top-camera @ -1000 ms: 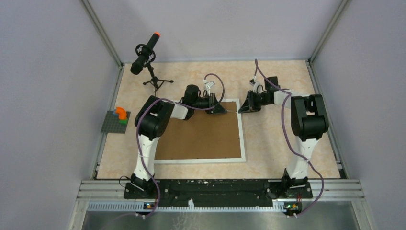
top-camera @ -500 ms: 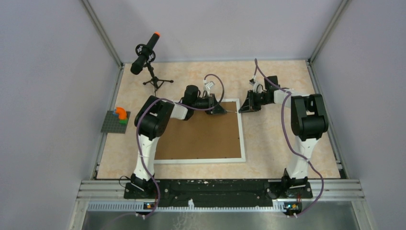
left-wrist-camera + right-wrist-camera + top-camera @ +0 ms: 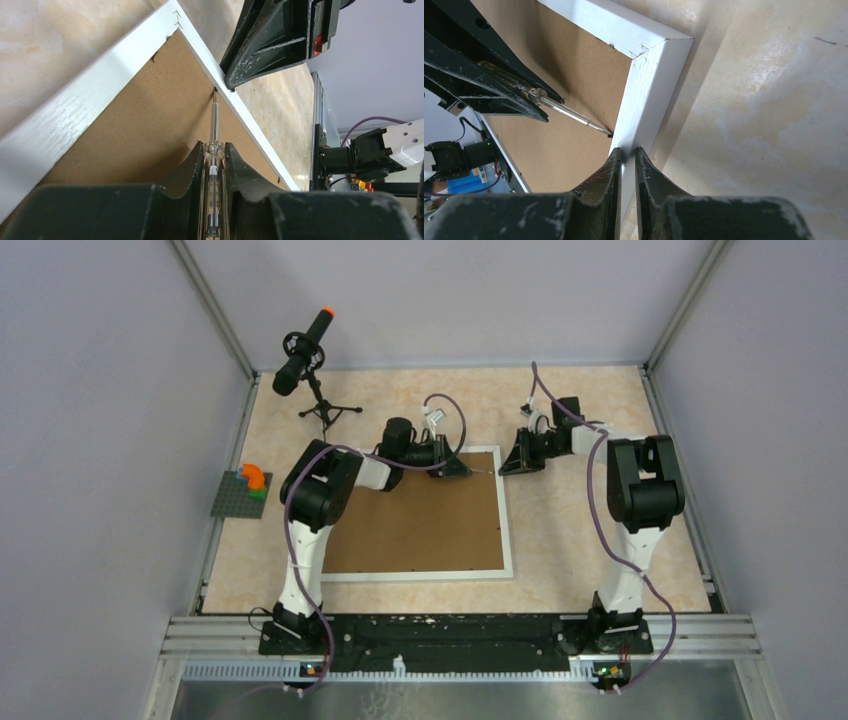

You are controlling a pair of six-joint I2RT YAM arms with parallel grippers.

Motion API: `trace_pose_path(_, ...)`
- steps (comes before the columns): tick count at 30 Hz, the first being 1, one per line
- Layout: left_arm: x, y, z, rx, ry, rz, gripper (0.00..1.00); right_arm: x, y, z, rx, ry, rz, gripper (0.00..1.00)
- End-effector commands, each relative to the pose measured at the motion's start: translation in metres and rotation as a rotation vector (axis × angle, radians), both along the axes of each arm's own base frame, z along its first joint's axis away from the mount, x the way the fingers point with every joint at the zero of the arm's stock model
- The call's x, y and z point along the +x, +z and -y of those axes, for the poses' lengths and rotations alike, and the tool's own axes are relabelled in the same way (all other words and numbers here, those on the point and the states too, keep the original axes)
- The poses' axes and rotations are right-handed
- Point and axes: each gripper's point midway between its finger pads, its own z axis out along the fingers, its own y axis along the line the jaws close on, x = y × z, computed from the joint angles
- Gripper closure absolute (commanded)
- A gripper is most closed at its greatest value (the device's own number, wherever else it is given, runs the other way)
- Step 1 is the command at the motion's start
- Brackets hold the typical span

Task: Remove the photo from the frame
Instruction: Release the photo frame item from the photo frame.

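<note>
Change since a second ago: the right hand point(image 3: 628, 152) draws its fingers a little closer together. Both arms otherwise sit where they were, and the frame point(image 3: 644, 90) is unmoved.

Left hand point(image 3: 215, 149): clamped on a screwdriver point(image 3: 214, 165) with a clear handle, its shaft pointing straight ahead of the fingers. The tip meets the inner edge of the frame's right border, where the brown board point(image 3: 430, 525) ends.

Right hand: fingers almost together, only a thin slit between them, nothing held. Their tips rest on the same white border, just across it from the screwdriver tip and near the frame's far right corner.

The two hands face each other over that border, tips close together.

Frame: lies flat on the tabletop point(image 3: 550, 540), back upward, running from under the left hand back toward the arm bases. The board fills its opening. The photo is not visible; only the board shows.

Beyond the left hand and to its left: a microphone on a small tripod point(image 3: 300, 355). Further left, at the tabletop edge: a grey baseplate with coloured bricks point(image 3: 243, 490).
</note>
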Motion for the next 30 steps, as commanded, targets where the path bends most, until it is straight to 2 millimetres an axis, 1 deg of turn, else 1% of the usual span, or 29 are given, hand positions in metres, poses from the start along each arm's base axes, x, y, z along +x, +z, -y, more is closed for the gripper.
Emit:
trace_pose_path(1,0.011,-0.008,0.004,0.023,0.028,0.005,1.0,0.002,-0.025,-0.001,-0.079,0.018,0.004,0.89)
trace_pose_path(5,0.008,-0.009,0.01,0.029,0.008,0.009,1.0,0.002,-0.027,-0.001,-0.08,0.019,0.001,0.9)
trace_pose_path(10,-0.004,-0.01,0.016,0.02,-0.04,0.001,1.0,0.004,-0.026,-0.001,-0.081,0.017,0.005,0.9)
trace_pose_path(16,-0.016,-0.001,0.024,0.037,-0.096,0.043,1.0,0.006,-0.028,-0.002,-0.081,0.008,0.002,0.9)
trace_pose_path(22,-0.031,0.012,0.042,0.108,-0.168,0.118,1.0,0.008,-0.03,-0.002,-0.084,-0.006,-0.004,0.93)
trace_pose_path(30,-0.06,0.022,0.069,0.195,-0.296,0.239,1.0,0.009,-0.033,-0.002,-0.093,-0.019,-0.006,0.97)
